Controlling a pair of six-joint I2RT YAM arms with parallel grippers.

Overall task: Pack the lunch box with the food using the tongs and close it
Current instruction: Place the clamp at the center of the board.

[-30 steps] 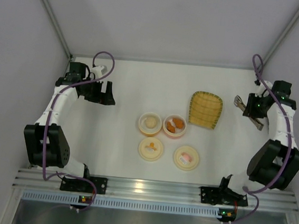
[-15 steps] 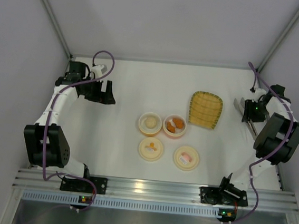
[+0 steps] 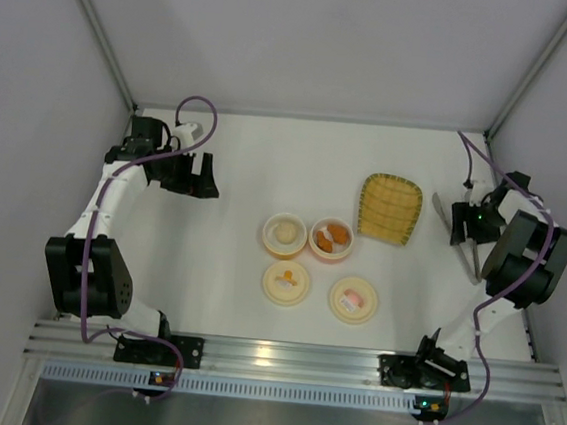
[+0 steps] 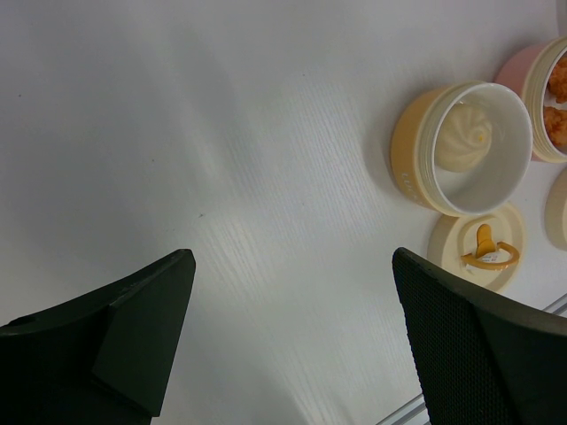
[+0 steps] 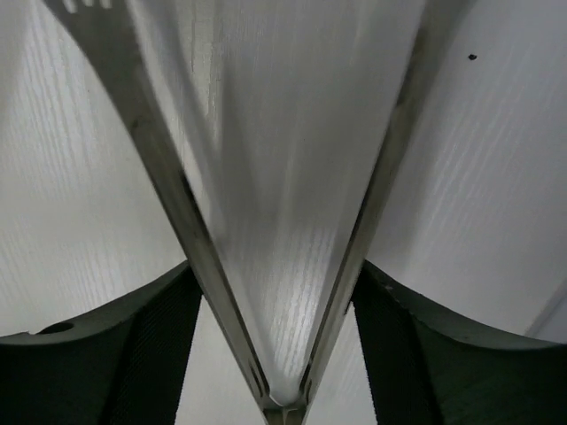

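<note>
The lunch box is two open tubs at mid-table: a cream tub (image 3: 284,234) (image 4: 415,155) holding a whitish ball of food (image 3: 285,233) (image 4: 465,137), and a pink tub (image 3: 330,239) (image 4: 521,73) holding orange chunks (image 3: 331,237) (image 4: 558,106). Their two lids (image 3: 286,281) (image 3: 352,300) lie flat in front of them. The grey tongs (image 3: 442,210) (image 5: 164,168) are at the far right, low over the table. My right gripper (image 3: 468,225) (image 5: 276,270) has both pads against the tongs' spread arms, near the hinge. My left gripper (image 3: 207,177) (image 4: 292,257) is open and empty at the back left.
A yellow ribbed tray (image 3: 389,208) lies between the tubs and the right gripper. The enclosure's right wall is close behind the right arm. The near lid (image 4: 478,257) shows in the left wrist view.
My right arm folded and turned at the far right, bringing the tongs lower. Its jaws widened and the tongs' arms spread with them. The left arm has not moved.
</note>
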